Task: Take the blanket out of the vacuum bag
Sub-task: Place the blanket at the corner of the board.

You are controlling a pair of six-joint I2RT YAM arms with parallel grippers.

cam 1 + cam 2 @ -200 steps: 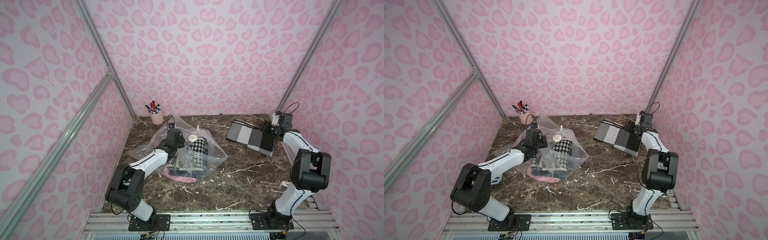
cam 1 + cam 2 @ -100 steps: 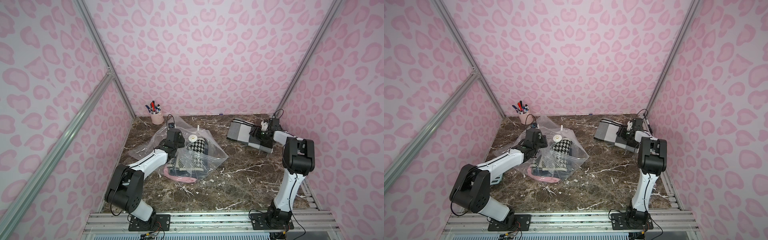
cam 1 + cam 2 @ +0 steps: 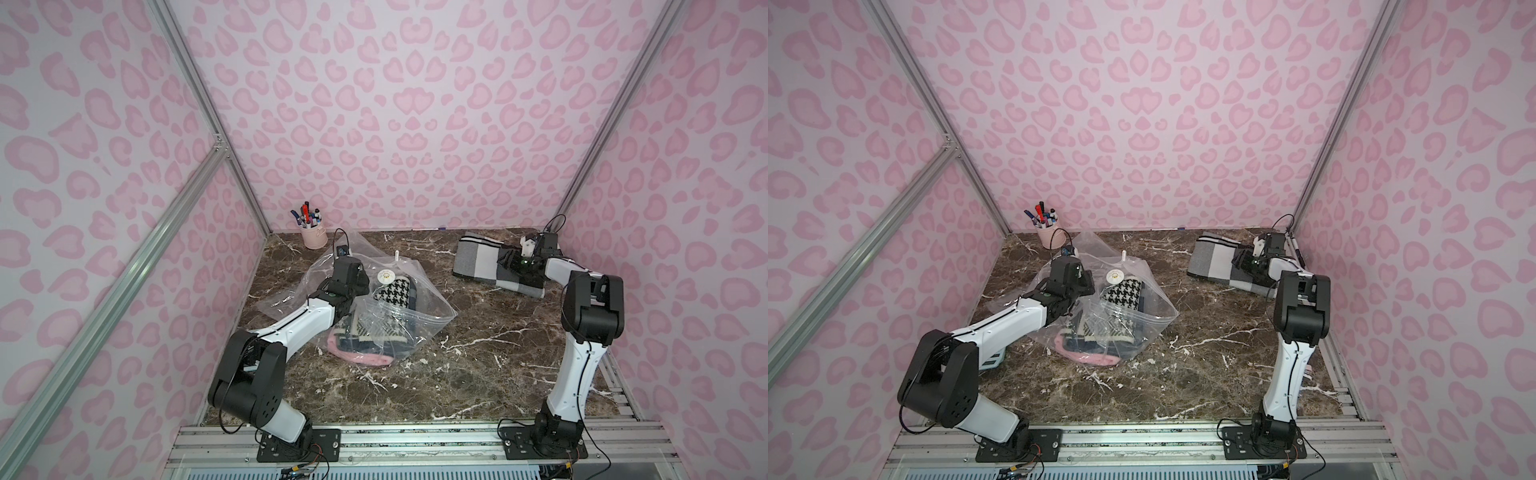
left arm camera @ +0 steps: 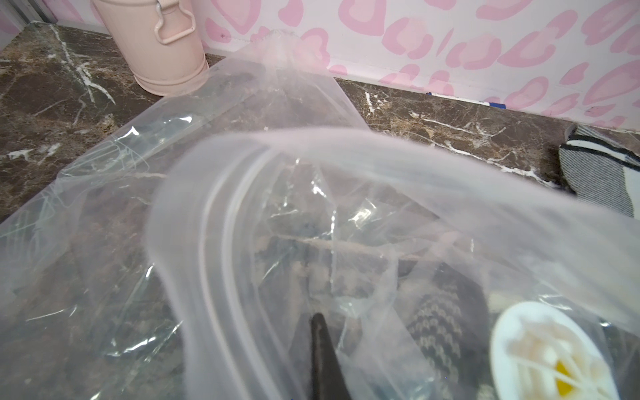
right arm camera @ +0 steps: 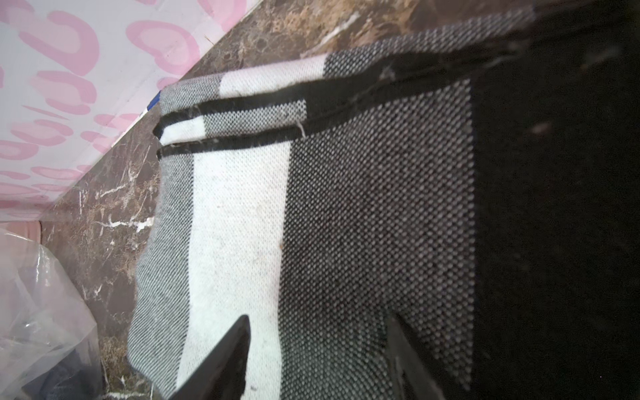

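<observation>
Over the far right part of the marble surface [image 3: 478, 353], the right pincer [image 5: 318, 346] stands with its jaws well apart, both tips low over the folded grey, white and black check blanket [image 3: 478, 259]; whether they touch the weave I cannot tell. That blanket lies flat outside the bag, close to the back wall. Its long axis runs side to side, with the right end angled a little toward the arm bases. Left of centre lies the vacuum bag [image 3: 419, 316], crumpled and clear, sprawling from near the pink pen cup [image 3: 313, 237] toward the middle of the surface. Its round white valve cap [image 3: 385, 276] faces upward. A houndstooth fabric [image 3: 392, 291] and a pink fabric [image 3: 357, 357] show through the film. The left pincer [image 4: 320, 332] has its jaws together amid the plastic, creases of film gathering at its tip, and the bag's zip edge arches over it in the left wrist view.
</observation>
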